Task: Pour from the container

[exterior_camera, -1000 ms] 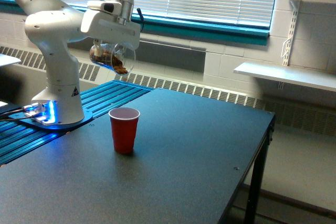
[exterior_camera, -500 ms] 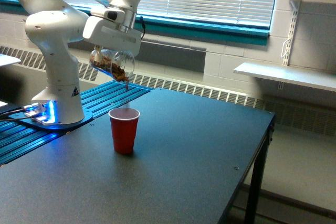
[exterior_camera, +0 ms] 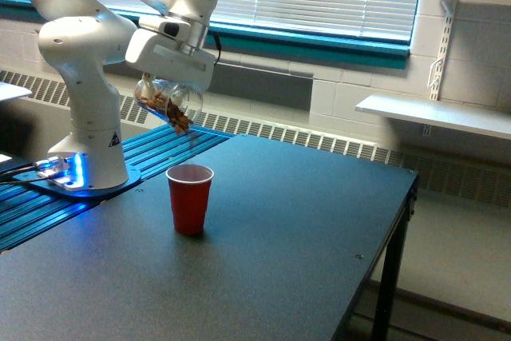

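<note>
A: Starting from the exterior view's left, what is different from a second ago?

B: The white arm's gripper (exterior_camera: 169, 69) has tipped further. It is closed around the container (exterior_camera: 166, 101), the clear one with brown chunks. The container hangs in the air, above the red cup (exterior_camera: 189, 198) and a little toward the exterior view's left. Before, it was already tipped well over. Now its mouth points down toward the cup.

A: And the contents?

B: The brown bits have slid to the lower lip. Some hang at the edge, and a thin dark trace seems to fall below it.

A: So the pour has begun?

B: It looks so. The red cup stands upright on the dark table (exterior_camera: 319, 229), unmoved. Whether the pieces land inside it cannot be told.
</note>
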Robot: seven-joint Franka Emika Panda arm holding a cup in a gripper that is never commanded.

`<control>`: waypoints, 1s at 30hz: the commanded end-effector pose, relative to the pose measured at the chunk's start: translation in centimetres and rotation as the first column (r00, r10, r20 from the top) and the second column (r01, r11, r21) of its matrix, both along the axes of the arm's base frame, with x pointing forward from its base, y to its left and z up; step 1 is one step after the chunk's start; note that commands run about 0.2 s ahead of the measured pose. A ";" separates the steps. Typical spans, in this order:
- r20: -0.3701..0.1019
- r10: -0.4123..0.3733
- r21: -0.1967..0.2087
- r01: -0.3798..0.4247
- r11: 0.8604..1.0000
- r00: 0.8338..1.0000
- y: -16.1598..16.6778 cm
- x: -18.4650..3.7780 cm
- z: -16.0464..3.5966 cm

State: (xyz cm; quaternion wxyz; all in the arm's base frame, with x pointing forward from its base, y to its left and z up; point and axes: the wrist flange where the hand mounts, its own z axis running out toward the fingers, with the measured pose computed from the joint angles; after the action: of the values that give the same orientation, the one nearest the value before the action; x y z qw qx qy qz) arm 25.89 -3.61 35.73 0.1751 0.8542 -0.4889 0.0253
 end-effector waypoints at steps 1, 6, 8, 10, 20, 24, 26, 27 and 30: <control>-0.051 -0.017 -0.016 0.016 1.000 0.999 0.0 -0.9 -1.6; -0.060 -0.031 -0.019 0.030 0.999 0.998 0.0 -0.8 -1.7; -0.063 -0.034 -0.021 0.032 0.999 0.997 0.0 -0.8 -1.8; -0.063 -0.035 -0.019 0.034 0.999 0.997 -0.1 -0.7 -1.8; -0.072 -0.032 -0.018 0.030 0.999 0.997 -0.2 -0.3 -1.9; -0.085 -0.032 -0.021 0.030 0.999 0.996 -0.2 -0.2 -1.9; -0.091 -0.030 -0.022 0.028 0.999 0.995 -0.2 -0.1 -2.0; -0.093 -0.030 -0.021 0.028 0.999 0.995 -0.2 0.0 -2.0; -0.099 -0.031 -0.022 0.029 0.999 0.995 -0.2 0.1 -2.1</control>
State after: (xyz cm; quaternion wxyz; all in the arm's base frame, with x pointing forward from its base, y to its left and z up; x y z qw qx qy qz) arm 26.43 -3.81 34.66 0.1950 0.8471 -0.4943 -0.0023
